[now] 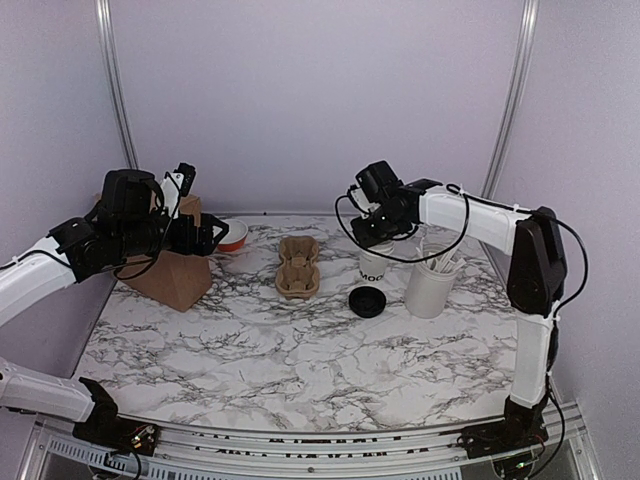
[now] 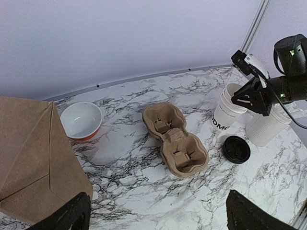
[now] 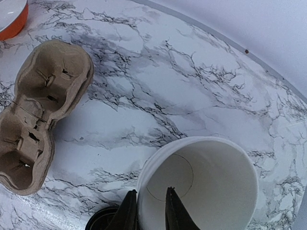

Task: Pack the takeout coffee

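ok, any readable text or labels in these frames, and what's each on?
"MOO" - dark letters on the side of the white paper cup, top view; the word runs out of sight round the cup, so it is partial.
The same lettering in the left wrist view is too blurred to read with confidence.
No text shows on the black lid, cardboard carrier or brown bag.

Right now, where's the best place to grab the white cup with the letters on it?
Its rim, from above. The white cup stands with its mouth open upward, its black lid lying beside it, so one finger fits inside and one outside the thin wall, as the right gripper does.
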Motion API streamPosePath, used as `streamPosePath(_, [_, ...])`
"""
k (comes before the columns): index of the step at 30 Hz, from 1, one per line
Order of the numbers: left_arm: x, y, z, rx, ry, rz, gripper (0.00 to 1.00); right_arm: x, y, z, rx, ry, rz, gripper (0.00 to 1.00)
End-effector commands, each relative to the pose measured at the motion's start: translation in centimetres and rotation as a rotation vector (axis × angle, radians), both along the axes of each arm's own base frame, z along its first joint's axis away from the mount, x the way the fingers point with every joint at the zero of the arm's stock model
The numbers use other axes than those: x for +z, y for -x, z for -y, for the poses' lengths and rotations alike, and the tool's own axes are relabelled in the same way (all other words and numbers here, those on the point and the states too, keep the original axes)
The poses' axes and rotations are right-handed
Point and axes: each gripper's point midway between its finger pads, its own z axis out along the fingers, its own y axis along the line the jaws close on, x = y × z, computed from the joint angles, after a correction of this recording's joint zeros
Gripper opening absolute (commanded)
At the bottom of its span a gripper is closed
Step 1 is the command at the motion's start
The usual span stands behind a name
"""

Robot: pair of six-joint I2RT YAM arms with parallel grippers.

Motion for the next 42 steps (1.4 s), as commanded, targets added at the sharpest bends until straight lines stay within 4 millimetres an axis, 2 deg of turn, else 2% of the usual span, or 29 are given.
streamPosePath(1, [0.6,-0.2,0.1,0.001,0.015,0.028,0.99,0.3,-0.5,-0.6,0.004,-0.006,0.007,0.20])
streamPosePath(5, [0.5,-0.2,0.1,0.003,0.013,0.027,0.99,0.3,-0.6,-0.5,0.000,0.001,0.009,0.14])
streamPosePath(8, [0.4,-0.2,0.1,0.003,0.010,0.023,0.99,0.7,-0.8,-0.5,-0.008,0.012,0.022,0.05])
streamPosePath(11, [0.4,-0.3,0.2,0.001,0.010,0.022,0.99,1.3,-0.8,-0.7,-0.013,0.031,0.042,0.01])
streamPosePath(21, [0.0,-0.4,0.4,-0.004,0.009,0.010,0.99,3.9,-0.9,-0.6,-0.039,0.120,0.115,0.00])
streamPosePath(30, [-0.1,-0.5,0.3,0.003,0.009,0.009,0.99,9.0,-0.2,-1.3,-0.032,0.119,0.206,0.00])
streamPosePath(36, [-0.1,-0.6,-0.1,0.028,0.003,0.011,0.99,11.7,2.3,-3.2,0.033,0.078,0.239,0.00])
streamPosePath(42, [-0.3,-0.8,-0.2,0.040,0.000,0.007,0.99,12.1,6.8,-5.6,0.132,0.001,0.226,0.00])
